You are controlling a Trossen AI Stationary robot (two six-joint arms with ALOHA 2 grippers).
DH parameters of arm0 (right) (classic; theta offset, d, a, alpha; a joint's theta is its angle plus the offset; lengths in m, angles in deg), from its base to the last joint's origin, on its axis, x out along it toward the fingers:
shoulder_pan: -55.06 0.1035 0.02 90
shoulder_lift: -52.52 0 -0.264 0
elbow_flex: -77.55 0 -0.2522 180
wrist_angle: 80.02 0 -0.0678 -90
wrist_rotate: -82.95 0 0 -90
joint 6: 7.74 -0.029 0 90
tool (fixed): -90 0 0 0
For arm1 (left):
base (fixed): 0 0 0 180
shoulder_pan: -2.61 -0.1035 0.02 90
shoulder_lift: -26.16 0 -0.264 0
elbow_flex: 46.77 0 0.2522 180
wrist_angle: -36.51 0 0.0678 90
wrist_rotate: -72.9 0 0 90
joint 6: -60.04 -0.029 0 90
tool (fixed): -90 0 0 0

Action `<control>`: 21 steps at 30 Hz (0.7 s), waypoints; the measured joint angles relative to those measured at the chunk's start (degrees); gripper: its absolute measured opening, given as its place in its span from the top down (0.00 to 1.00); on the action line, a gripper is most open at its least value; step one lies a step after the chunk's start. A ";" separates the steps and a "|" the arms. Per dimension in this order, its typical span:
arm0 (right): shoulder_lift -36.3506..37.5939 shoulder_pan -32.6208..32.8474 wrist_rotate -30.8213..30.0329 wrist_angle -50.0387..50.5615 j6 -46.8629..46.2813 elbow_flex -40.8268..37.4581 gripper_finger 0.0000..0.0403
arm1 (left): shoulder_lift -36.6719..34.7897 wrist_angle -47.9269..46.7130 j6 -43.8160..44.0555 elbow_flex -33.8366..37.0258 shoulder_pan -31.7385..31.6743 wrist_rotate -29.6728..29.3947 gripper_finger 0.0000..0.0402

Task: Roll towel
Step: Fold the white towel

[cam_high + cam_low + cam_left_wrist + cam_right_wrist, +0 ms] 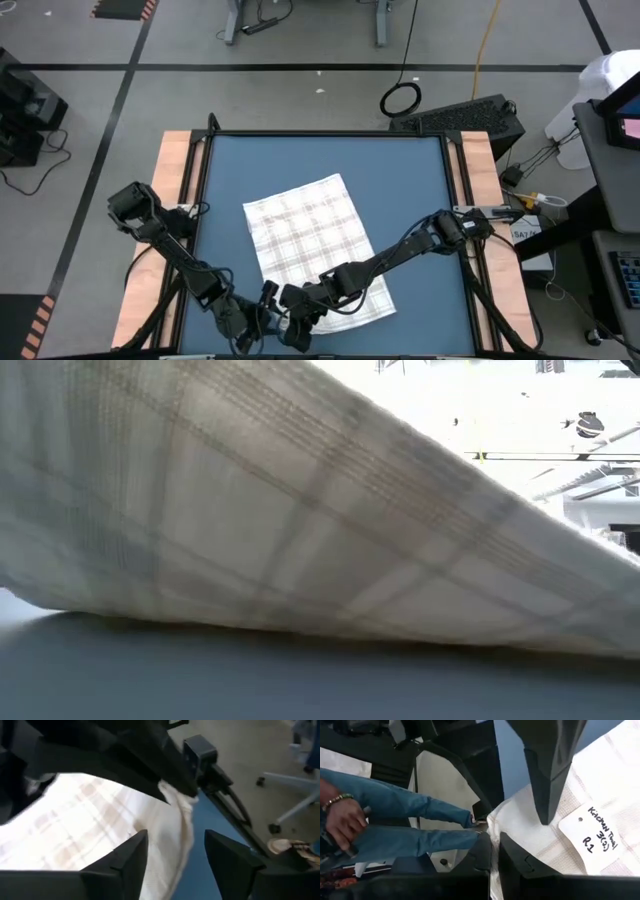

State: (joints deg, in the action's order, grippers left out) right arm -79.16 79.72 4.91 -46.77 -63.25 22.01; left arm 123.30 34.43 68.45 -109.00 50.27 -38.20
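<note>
The blue worktop (220, 180) carries the thin white cloth towel with faint grey-beige plaid (310, 235), lying flat near its middle. At the towel's near edge, the right hand (296, 322) is pinching the cloth's corner while the left hand (175, 852) stands spread beside it

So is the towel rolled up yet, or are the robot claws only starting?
Only starting. Done: both claws have reached the near edge of the towel. In hand: the right claw is shut on the towel's edge, lifting it a little, and the left claw sits around the same edge with its fingers apart. Left: nearly everything, since most of the towel lies flat and unrolled on the blue table.
</note>
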 joint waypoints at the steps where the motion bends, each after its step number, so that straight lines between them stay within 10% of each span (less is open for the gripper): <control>1: 0.00 -0.11 -0.02 -0.04 -0.15 0.00 0.99 | 0.00 -0.10 -0.03 0.00 0.00 -0.73 0.52; 12: 0.00 -0.33 0.02 -0.44 -2.16 0.00 0.99 | 0.00 0.63 -1.36 0.00 -0.02 1.62 0.96; 21: 0.16 2.41 -0.26 -0.77 -2.76 0.00 0.81 | 0.00 1.27 -0.86 -0.02 -1.48 7.26 0.98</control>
State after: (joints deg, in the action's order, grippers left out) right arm -79.00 82.13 4.65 -47.54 -66.01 22.01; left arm 123.30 35.70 67.59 -109.02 48.79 -30.94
